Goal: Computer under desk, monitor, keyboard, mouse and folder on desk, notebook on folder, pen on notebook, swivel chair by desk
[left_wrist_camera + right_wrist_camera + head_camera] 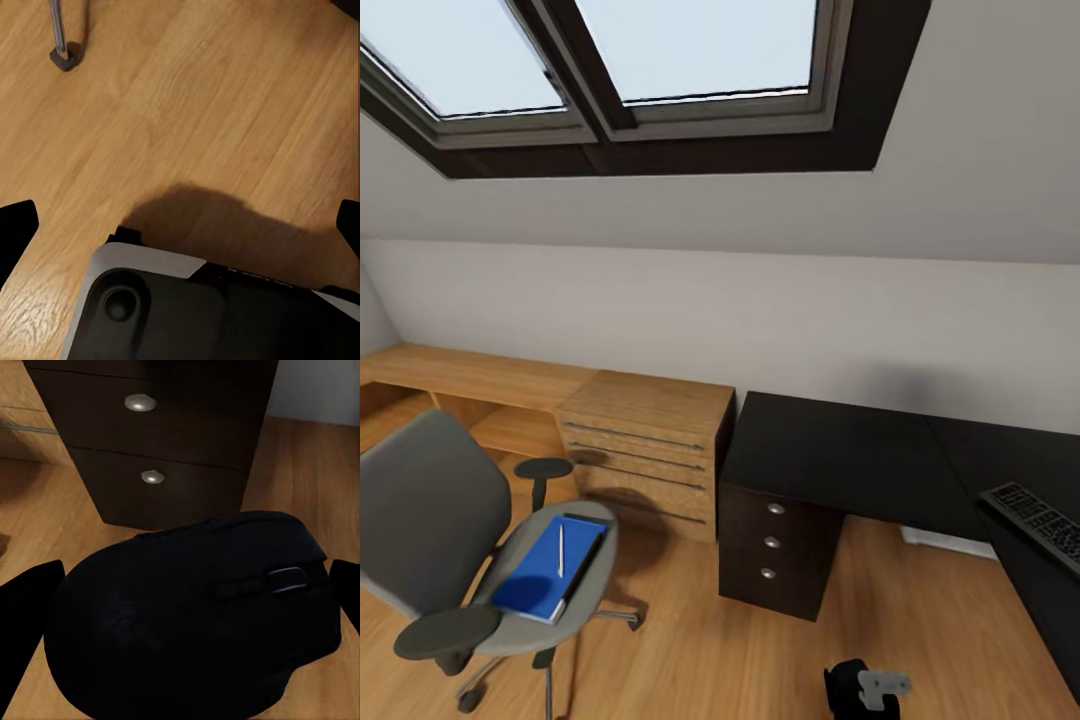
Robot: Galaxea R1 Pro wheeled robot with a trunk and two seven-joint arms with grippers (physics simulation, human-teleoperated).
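Observation:
The grey swivel chair (430,510) stands on the floor at the left, apart from the black desk (840,450). On its seat lies the blue folder (545,580), with the pale pen (560,550) on top of it. The keyboard (1040,520) rests on the desk's right wing. Low in the head view, my right gripper (865,690) is shut on the black mouse (187,607), held in front of the desk's drawer unit (172,442). My left gripper (180,225) is open over bare floor, its fingertips (15,229) wide apart.
A light wooden drawer cabinet (650,440) stands against the desk's left end, and a low wooden bench (460,375) runs along the wall. A chair caster (63,57) and my own base (187,315) appear in the left wrist view. A skylight (660,60) is overhead.

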